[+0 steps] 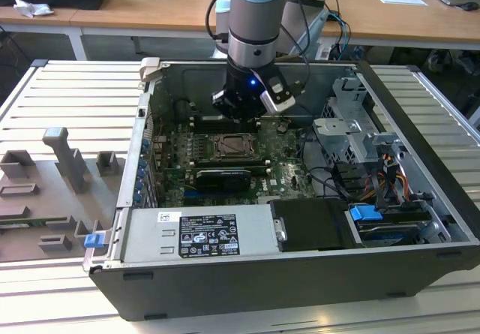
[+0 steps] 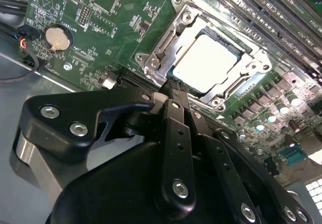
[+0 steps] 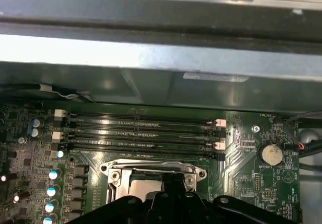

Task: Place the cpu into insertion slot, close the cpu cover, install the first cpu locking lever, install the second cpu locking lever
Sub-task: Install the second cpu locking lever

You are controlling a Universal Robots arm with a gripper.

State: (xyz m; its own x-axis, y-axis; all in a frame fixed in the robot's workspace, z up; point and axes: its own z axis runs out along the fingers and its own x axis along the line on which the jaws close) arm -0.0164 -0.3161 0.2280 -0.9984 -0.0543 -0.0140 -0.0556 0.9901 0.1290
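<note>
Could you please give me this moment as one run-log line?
cpu: seated in insertion slot | cpu cover: closed over it | tool: shut, at cover edge

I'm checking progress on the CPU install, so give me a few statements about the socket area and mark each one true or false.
1. The cpu sits in the insertion slot. True.
2. The cpu cover lies over the chip's edges. True.
3. The gripper carries the chip. False: the chip lies in the socket.
4. The coin battery sits on the power-supply box. False: it is on the green board.
5. The memory slots run beside the socket. True.
</note>
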